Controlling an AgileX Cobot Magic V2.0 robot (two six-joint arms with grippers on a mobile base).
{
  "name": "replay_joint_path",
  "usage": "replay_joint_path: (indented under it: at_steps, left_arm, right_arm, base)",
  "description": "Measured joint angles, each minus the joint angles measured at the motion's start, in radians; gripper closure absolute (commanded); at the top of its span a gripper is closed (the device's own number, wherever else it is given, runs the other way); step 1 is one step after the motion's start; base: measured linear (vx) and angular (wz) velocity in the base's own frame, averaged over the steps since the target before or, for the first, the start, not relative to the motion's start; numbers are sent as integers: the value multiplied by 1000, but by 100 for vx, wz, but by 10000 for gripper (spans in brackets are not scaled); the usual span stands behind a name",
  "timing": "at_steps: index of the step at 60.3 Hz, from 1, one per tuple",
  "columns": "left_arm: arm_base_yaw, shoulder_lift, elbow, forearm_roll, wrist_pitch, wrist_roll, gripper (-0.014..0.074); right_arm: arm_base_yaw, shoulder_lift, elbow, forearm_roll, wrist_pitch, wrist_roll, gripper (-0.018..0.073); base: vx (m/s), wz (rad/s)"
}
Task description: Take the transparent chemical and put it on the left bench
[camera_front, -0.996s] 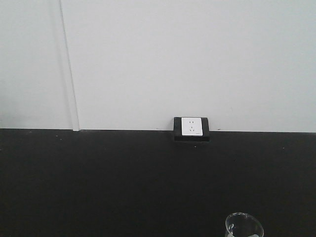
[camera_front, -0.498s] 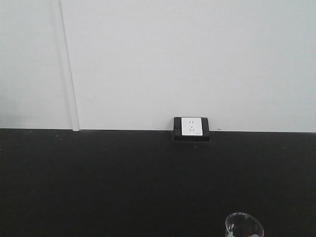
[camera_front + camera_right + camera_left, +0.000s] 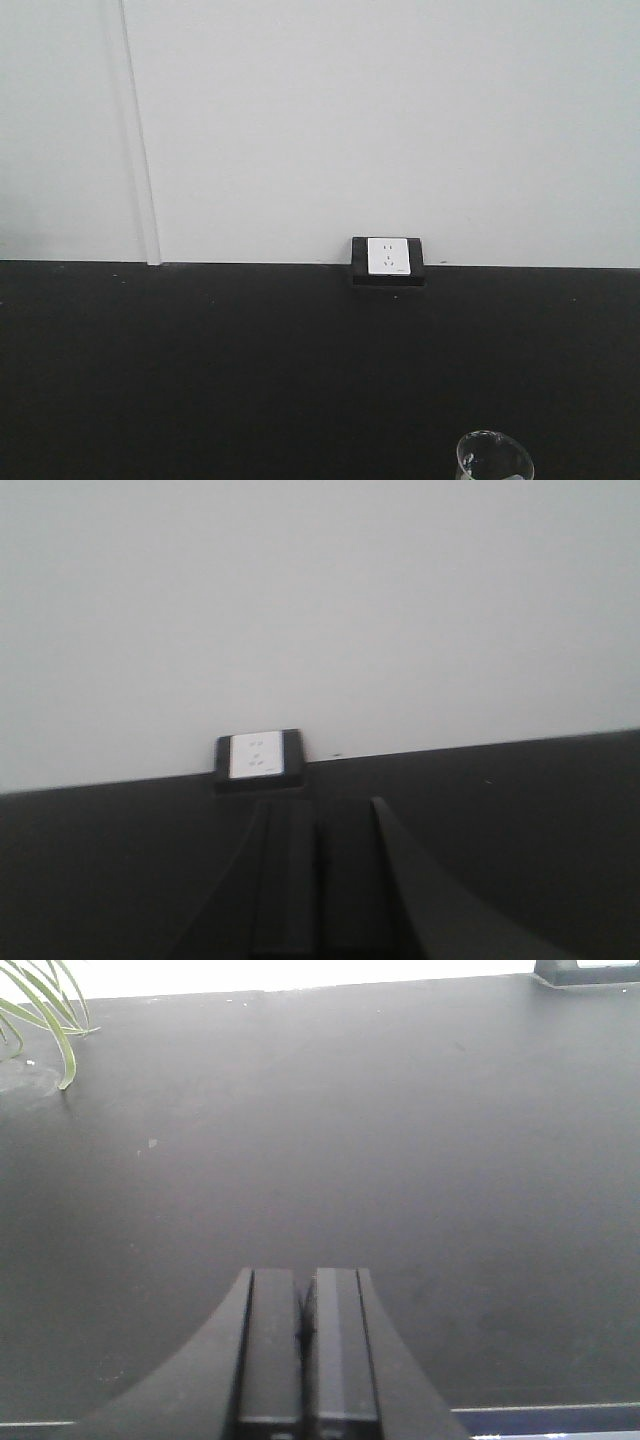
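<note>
The transparent chemical [image 3: 494, 456], a small clear glass beaker, shows only its round rim at the bottom right edge of the front view, standing on a black worktop [image 3: 250, 370] with a white wall socket. The left bench with white bins is out of view. My left gripper [image 3: 304, 1278] is shut and empty above bare black worktop [image 3: 330, 1140]. My right gripper [image 3: 318, 802] is shut and empty, pointing at the wall socket [image 3: 258, 756]; the beaker does not show in either wrist view.
A white wall socket in a black frame [image 3: 388, 260] sits where the worktop meets the white wall. Green plant leaves [image 3: 45, 1005] hang over the worktop's far left corner. The worktop's near edge [image 3: 545, 1412] runs just below the left gripper.
</note>
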Motion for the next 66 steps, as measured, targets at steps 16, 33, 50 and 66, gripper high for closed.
replay_joint_path:
  at_steps: [16,33,50,66]
  left_arm:
    - [0,0,0,0,0,0,600]
    - [0,0,0,0,0,0,600]
    - [0,0,0,0,0,0,600]
    - [0,0,0,0,0,0,600]
  right_arm:
    - [283,180,0,-182,-90,0,431]
    - [305,388,0,-185,-180,0,99]
    - [305,515,0,-17,-160,6,69]
    - [274,607,-3,52,-161,4,127]
  base:
    - [0,0]
    - [0,0]
    - [0,0]
    - [0,0]
